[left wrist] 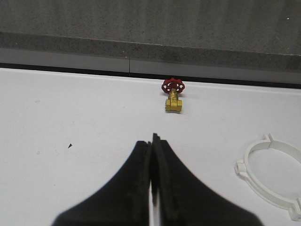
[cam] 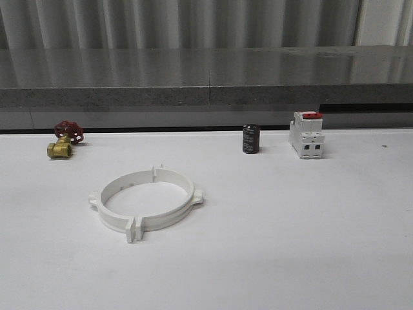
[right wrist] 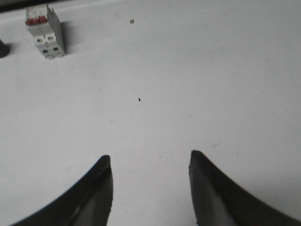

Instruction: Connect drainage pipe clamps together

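Nearest the front camera, the drainage pipe clamps [cam: 146,203] are lying flat on the white desk [cam: 290,245], their two white half-bands meeting end to end as one closed ring, with tabs standing up at the near and far joints and lugs sticking out at either side. They are sitting left of the desk's middle. Behind them, near the far edge, a brass valve [cam: 64,139] with a red handwheel is resting at the left, well apart from the ring. A small dark cylinder [cam: 251,139] is standing upright near the far edge, and a white breaker [cam: 306,134] with a red switch is standing just to its right.

Seen from the left wrist, the left gripper [left wrist: 153,141] is hanging above bare desk with its jaws pressed together on nothing, the valve beyond it and part of the ring off to one side. Seen from the right wrist, the right gripper [right wrist: 150,162] is hovering over bare desk with its jaws spread wide apart, the breaker lying well beyond them.
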Controlling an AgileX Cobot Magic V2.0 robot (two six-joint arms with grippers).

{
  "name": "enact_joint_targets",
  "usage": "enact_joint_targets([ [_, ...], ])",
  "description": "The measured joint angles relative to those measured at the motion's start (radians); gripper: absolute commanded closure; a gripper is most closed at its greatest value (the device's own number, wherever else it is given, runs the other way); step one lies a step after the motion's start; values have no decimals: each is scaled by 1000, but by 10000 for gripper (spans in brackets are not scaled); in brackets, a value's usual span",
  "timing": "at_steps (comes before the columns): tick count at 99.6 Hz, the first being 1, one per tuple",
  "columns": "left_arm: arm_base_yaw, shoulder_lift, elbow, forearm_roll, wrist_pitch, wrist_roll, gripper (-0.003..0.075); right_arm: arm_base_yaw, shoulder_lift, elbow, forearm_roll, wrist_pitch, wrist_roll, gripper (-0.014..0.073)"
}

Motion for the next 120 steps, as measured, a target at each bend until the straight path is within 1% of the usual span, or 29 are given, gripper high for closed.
enact_joint_targets([
  [7,0,0,0,0,0,0,741,8,-55,40,25,24,-52,354],
  [14,0,0,0,0,0,0,741,14,-103,69,59,37,-102,451],
  [26,0,0,0,0,0,0,741,14,-153,98,125,49,-164,645],
  [28,0,0,0,0,0,0,741,14,-158,98,134,49,-174,664],
  [36,0,0,0,0,0,0,741,14,-168,100,155,49,-205,657],
  [48,0,0,0,0,0,0,741,14,-170,102,162,36,-217,659],
  [120,0,0,0,0,0,0,741,14,-170,102,167,34,-220,659],
])
